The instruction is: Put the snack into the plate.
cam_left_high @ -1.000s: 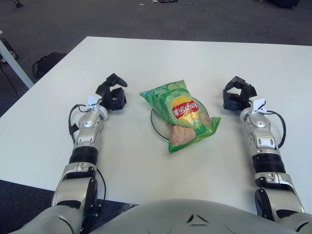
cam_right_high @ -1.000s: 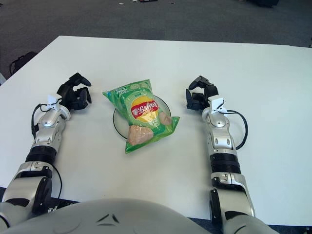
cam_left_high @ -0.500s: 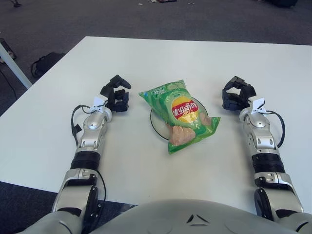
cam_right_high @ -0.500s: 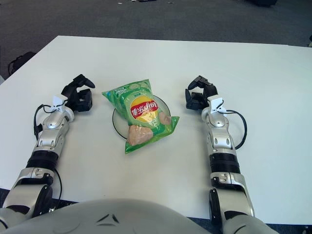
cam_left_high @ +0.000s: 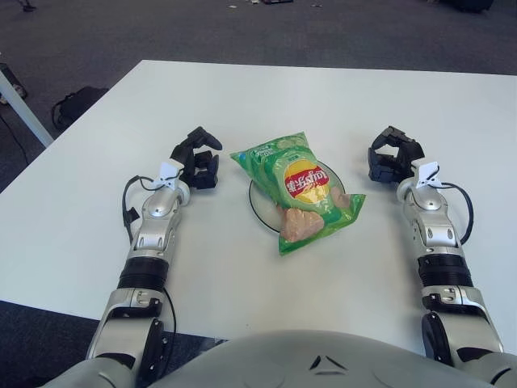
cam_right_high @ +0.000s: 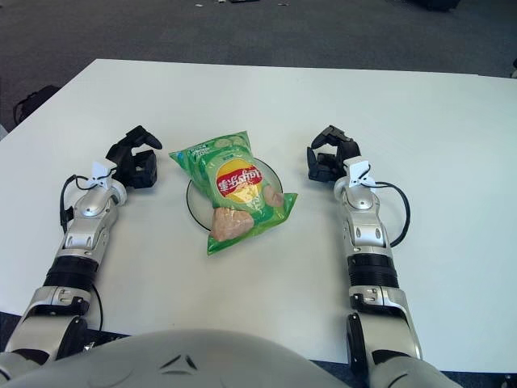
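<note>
The snack [cam_left_high: 297,188], a green crisp bag with a red and yellow logo, lies flat on the plate [cam_left_high: 257,205], covering most of it so that only the plate's dark rim shows along the left edge and a little at the upper right. The bag overhangs the plate at its near corner and at its far left corner.

The plate sits near the middle of a white table [cam_left_high: 242,97], whose surface shows bare white on every side of the plate. Beyond the table's far edge is dark grey carpet [cam_left_high: 121,32], and off the table's left side a black bag [cam_left_high: 74,103] lies on that floor, next to a pale slanted bar [cam_left_high: 23,101] that crosses the left edge of the view.

The left hand [cam_left_high: 196,158] rests over the table to the left of the plate, close to the bag's far left corner but not touching it; its black fingers are curled inward and hold nothing. The right hand [cam_left_high: 393,155] sits to the right of the plate, a clear gap away from the bag, its fingers likewise curled in with nothing between them. Both silver forearms stretch back toward the near edge of the table.
</note>
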